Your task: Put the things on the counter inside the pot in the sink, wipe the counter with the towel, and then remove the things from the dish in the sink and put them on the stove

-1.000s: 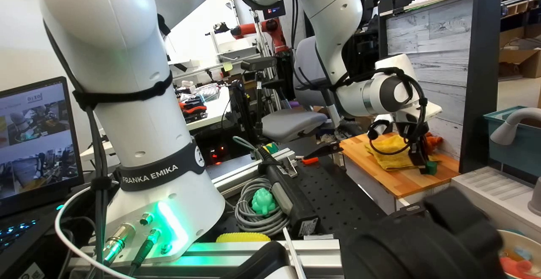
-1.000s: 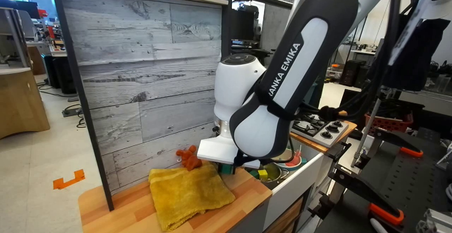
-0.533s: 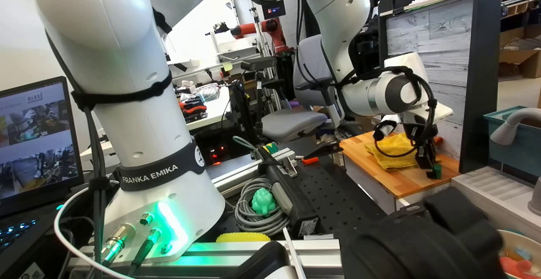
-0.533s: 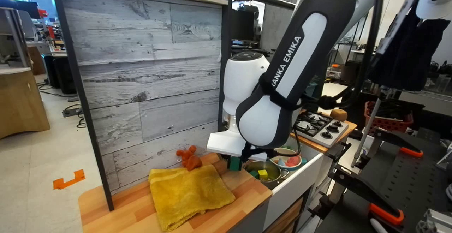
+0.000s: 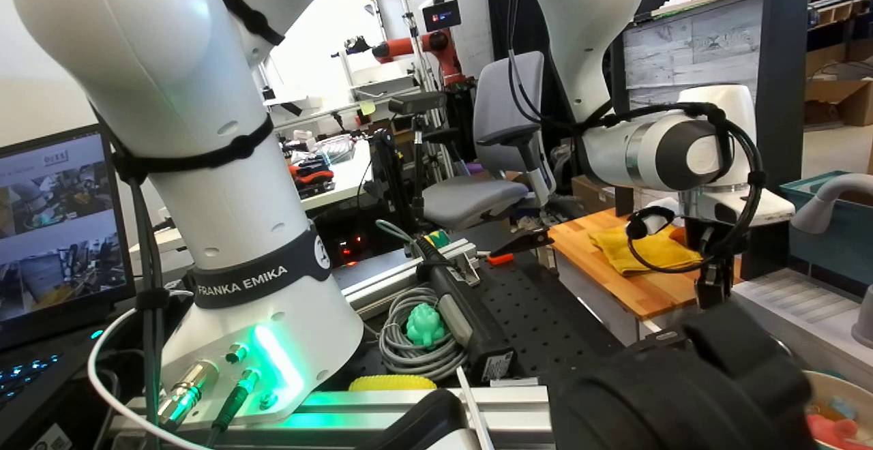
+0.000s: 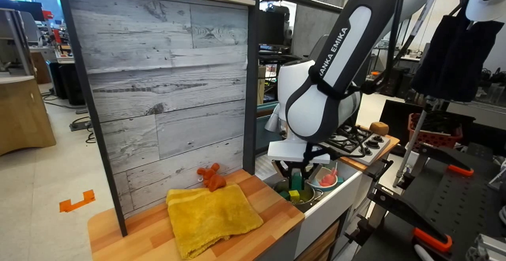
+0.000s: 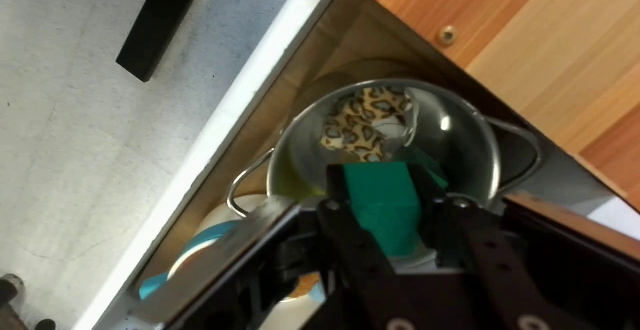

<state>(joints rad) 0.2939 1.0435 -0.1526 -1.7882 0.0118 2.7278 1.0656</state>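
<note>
The end effector (image 7: 379, 184) pinches a green block (image 7: 385, 205) by two opposite sides and holds it over the pot (image 7: 460, 126), in the middle of the wrist view. That placement suggests the release into the pot is the step in hand, and a grip on flat faces should let the block drop cleanly. The pot stands in the sink (image 7: 238, 105) just beside the bench (image 7: 530, 45), which shows at the upper right of that view; presumably it sits so close to shorten the carry. In an exterior view the towel (image 6: 213, 217) lies folded left of bottom centre, likely meant for the wipe, with an orange toy (image 6: 215, 182) at its upper edge, perhaps the next thing to move.

The end effector masks the lower part of the pot's mouth in the wrist view, and whether the block hangs below the rim I cannot tell. Inside, a leopard-print item (image 7: 365, 125) is too jumbled to name and a dark green piece (image 7: 425, 159) is half lost in shadow. The bowl (image 5: 826, 387) is cut off at the lower right of an exterior view, where a blurred black object (image 5: 682, 382) hides most of the pot.
</note>
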